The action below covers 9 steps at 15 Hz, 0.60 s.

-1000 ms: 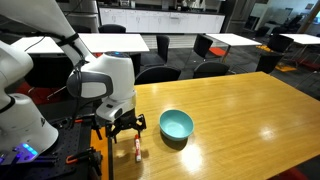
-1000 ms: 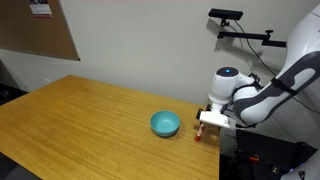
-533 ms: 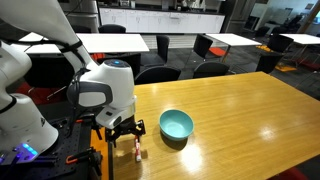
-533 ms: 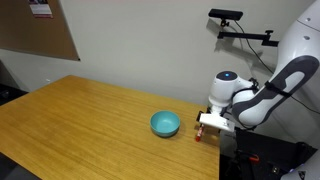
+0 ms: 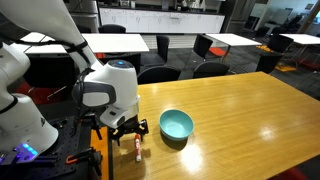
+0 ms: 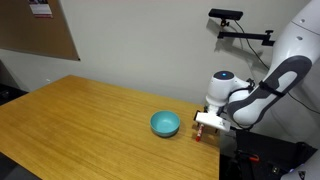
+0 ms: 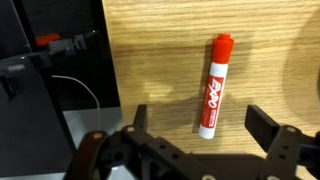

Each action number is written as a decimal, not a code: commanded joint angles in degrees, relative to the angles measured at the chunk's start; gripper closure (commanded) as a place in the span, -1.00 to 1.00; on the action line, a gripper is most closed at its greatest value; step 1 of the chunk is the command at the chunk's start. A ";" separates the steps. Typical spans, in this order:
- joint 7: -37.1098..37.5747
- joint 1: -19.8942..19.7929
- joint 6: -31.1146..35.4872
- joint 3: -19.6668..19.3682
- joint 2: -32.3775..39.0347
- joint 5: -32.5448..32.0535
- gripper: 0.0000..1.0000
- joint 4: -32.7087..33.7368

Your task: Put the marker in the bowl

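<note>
The red marker with a white section (image 7: 214, 86) lies flat on the wooden table, near the table's edge; in an exterior view it shows below the gripper (image 5: 135, 146). My gripper (image 7: 200, 125) is open and hovers just above it, with the marker's lower end between the two fingers, untouched. The teal bowl (image 5: 176, 124) stands on the table beside the gripper, empty; it also shows in an exterior view (image 6: 165, 123). In the exterior views the gripper (image 5: 128, 131) (image 6: 207, 123) sits low over the table's end.
The long wooden table (image 5: 240, 120) stretches away from the bowl. Its edge (image 7: 108, 70) runs just beside the marker, with dark robot-base equipment and cables (image 7: 50, 60) beyond it. Chairs and other tables (image 5: 210, 45) stand behind. A camera stand (image 6: 240, 25) rises near the arm.
The arm has shifted slightly and lowered over the marker. The marker and the bowl have not moved.
</note>
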 commanded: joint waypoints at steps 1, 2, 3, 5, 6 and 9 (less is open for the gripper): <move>-3.51 2.09 -0.08 -1.11 2.03 5.20 -1.00 2.37; -3.89 2.39 -0.15 -1.21 2.51 6.11 -1.00 2.85; -4.36 2.66 -0.57 -1.35 2.87 6.77 -1.00 3.34; -5.32 3.15 -0.56 -1.62 3.93 8.09 -1.00 4.19; -5.39 3.37 -0.49 -1.78 4.51 8.55 -1.00 4.57; -5.84 4.24 -0.36 -2.46 6.30 9.70 -1.00 5.67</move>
